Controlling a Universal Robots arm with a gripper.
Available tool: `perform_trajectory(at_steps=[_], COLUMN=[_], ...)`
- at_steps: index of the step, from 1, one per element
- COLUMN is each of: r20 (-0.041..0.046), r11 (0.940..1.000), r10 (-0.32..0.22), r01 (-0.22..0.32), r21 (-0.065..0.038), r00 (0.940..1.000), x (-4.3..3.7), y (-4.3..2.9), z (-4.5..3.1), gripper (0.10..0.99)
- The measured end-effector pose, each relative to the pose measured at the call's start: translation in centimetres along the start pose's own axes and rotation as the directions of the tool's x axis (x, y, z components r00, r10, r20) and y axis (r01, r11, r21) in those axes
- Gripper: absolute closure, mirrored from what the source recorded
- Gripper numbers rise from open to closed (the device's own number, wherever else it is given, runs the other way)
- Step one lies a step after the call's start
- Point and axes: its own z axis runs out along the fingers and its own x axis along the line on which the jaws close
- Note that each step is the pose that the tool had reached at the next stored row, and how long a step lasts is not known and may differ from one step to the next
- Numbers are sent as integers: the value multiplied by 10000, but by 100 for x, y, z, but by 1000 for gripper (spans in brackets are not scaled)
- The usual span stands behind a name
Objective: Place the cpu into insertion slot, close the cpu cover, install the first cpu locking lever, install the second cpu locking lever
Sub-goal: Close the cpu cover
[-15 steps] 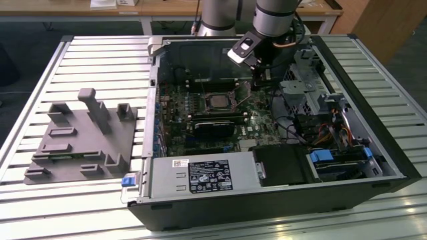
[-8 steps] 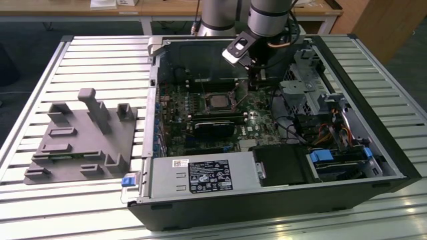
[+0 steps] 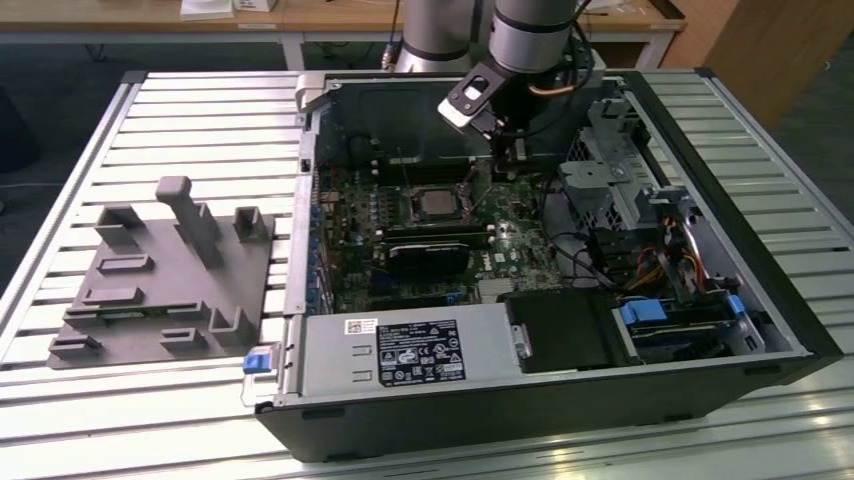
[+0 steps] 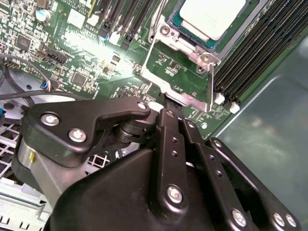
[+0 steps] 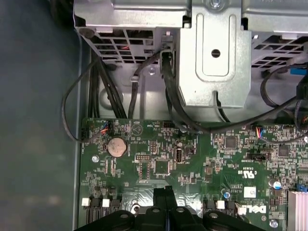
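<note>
Slatted worktop [image 3: 200, 110] is occupied by an open computer case [image 3: 400, 425]. Inside, the cpu [image 4: 211, 17] is seated in the slot [image 4: 177, 20]. The opened cover [image 4: 178, 94] is touched by the gripper [image 4: 162, 102], its fingers pressed together.

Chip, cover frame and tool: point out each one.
chip [image 4: 211, 17], second wrist view, middle of its silver top.
cover frame [image 4: 168, 86], second wrist view, the metal bar nearest the tool.
tool [image 5: 164, 192], first wrist view, its black tip.

Silver-grey tubular arm [image 3: 531, 30], white block [image 3: 470, 97] at its wrist — black jointed hand [image 4: 166, 108], seemingly plastic, studded with silver screws [image 4: 174, 193].
</note>
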Motion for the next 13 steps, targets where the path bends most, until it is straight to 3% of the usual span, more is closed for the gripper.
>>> perform_trajectory(at_steps=[13], r20=[0], r11=[10000], r10=[1], r01=[-1], r21=[0], r00=[10000], x=[1], y=[-99], z=[-2], gripper=[980])
